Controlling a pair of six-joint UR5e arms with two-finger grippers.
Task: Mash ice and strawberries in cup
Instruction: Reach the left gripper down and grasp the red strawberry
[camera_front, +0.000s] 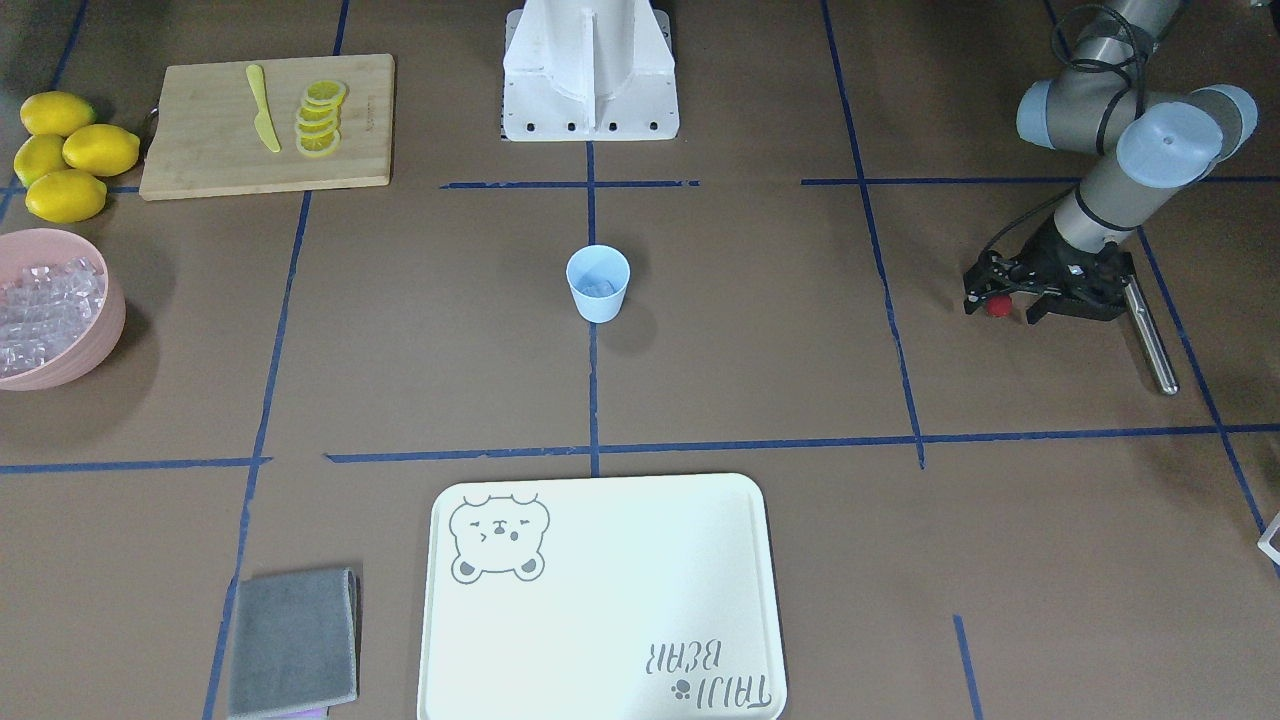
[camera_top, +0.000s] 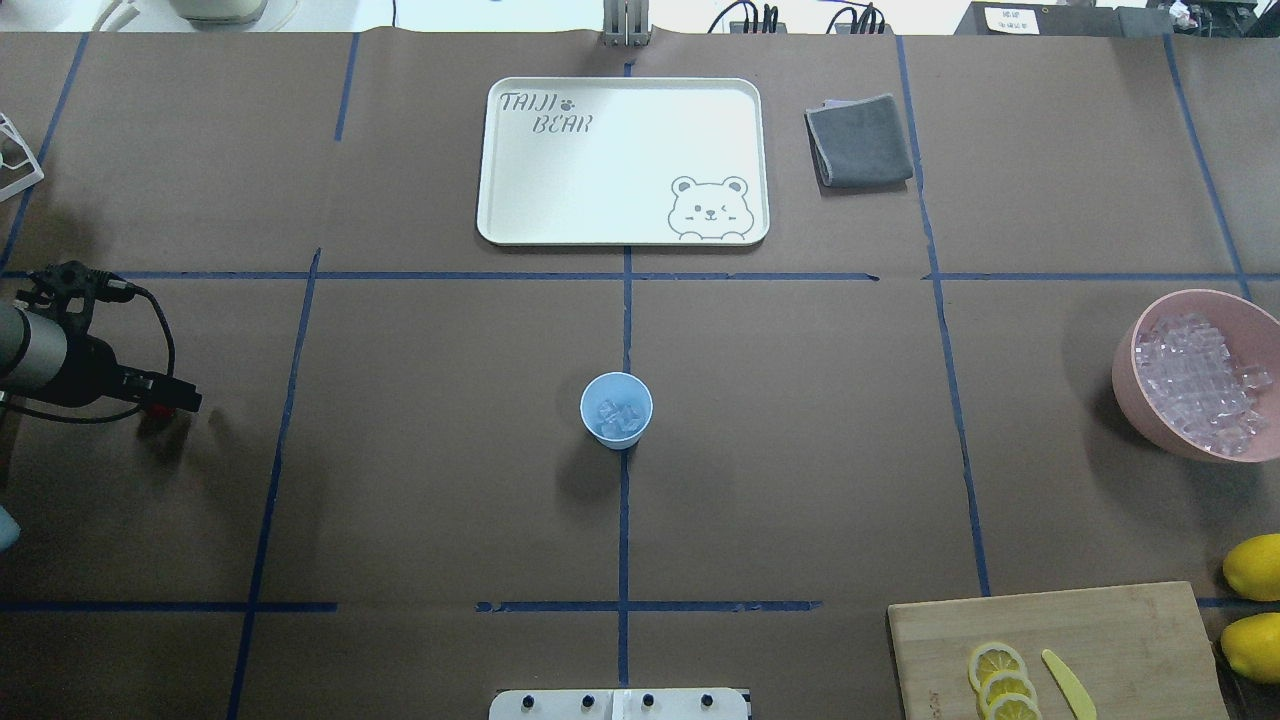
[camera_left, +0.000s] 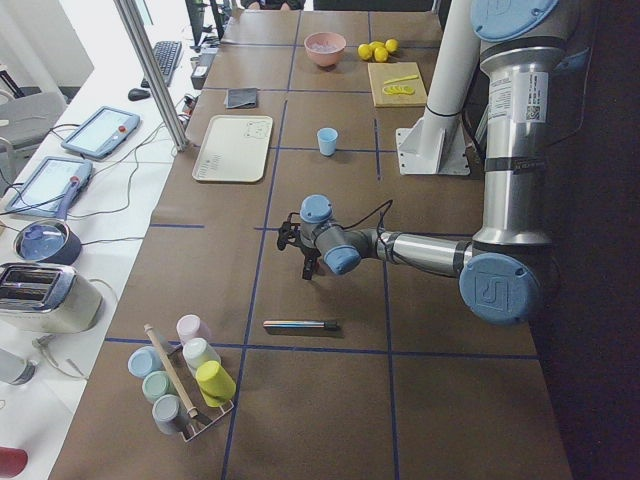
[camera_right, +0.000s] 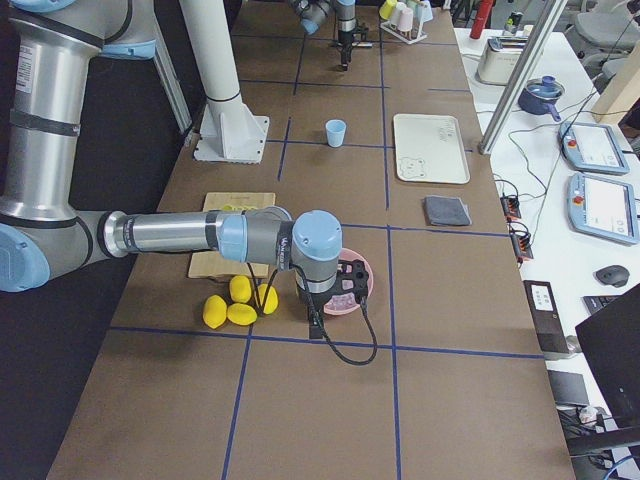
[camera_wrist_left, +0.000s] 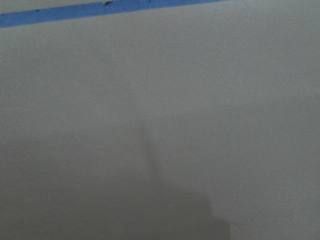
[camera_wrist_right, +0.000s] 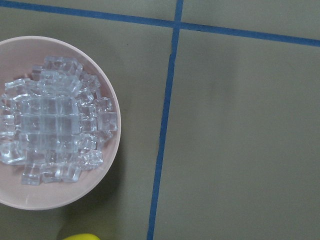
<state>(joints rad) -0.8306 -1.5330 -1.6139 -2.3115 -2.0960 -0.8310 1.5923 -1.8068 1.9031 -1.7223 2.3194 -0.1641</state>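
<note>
Cream tray (camera_top: 620, 170), apart from cup (camera_top: 616, 410), reads "TAIJI BEAR".

Overhead and front views opposed, sharing cup (camera_top: 616, 410)

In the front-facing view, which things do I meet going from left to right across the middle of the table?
Pink bowl with ice, blue cup, left gripper open around the strawberry, metal rod.

Matt brown paper table (camera_top: 400, 450), smooth plastic cup (camera_front: 598, 303), wooden board (camera_front: 200, 150), glassy ice (camera_wrist_right: 50, 125).
</note>
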